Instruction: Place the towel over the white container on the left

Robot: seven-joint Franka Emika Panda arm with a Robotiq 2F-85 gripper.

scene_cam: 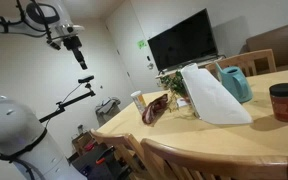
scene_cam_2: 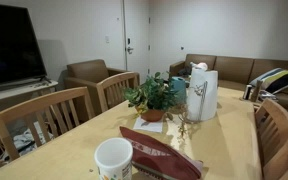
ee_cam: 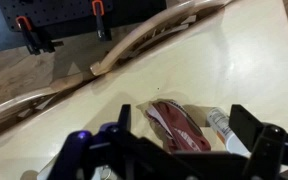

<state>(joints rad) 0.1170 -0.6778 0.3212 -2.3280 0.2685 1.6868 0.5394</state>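
Observation:
A dark red towel point(ee_cam: 177, 125) lies crumpled on the pale wooden table, also seen in both exterior views point(scene_cam: 155, 108) point(scene_cam_2: 159, 155). Right beside it stands the small white container point(ee_cam: 224, 128) point(scene_cam: 137, 100) point(scene_cam_2: 113, 158). My gripper point(ee_cam: 184, 113) hangs well above the table with its jaws wide open and nothing between them. In the wrist view the towel shows in the gap between the two black fingers point(ee_cam: 124, 120). In an exterior view the gripper point(scene_cam: 80, 52) is high up, off to the side of the table.
On the table stand a green plant point(scene_cam_2: 152, 95), a big white slanted object point(scene_cam: 212, 95), a teal jug point(scene_cam: 234, 82) and a dark red jar point(scene_cam: 284, 102). Wooden chairs point(scene_cam_2: 44, 115) ring the table edge point(ee_cam: 134, 45).

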